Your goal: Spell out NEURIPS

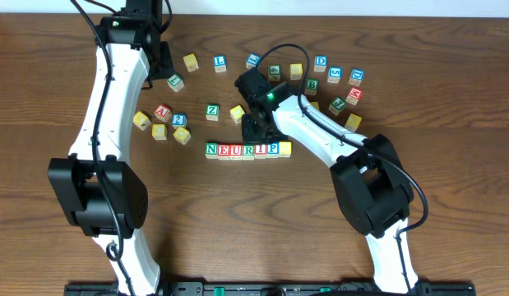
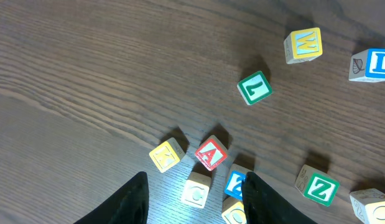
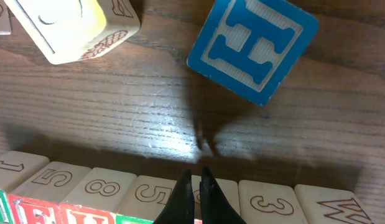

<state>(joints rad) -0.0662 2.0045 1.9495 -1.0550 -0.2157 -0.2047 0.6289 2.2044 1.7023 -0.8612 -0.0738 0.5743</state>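
On the left, I see my left gripper [image 2: 195, 200] partly open and empty above the A block [image 2: 211, 152]. Mid-table, the block row [image 1: 242, 150] reads NEURIP. My right gripper [image 3: 195, 190] is pinched closed on nothing, right over it.

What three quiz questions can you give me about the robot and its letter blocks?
1. True or false: the left hand holds a block.
2. In the right wrist view, which letter is on the blue block? A) H B) Z C) L
3. Fill in: the row starts with the letter ___.
Key: 1 false, it is open and empty. 2 A. 3 N.
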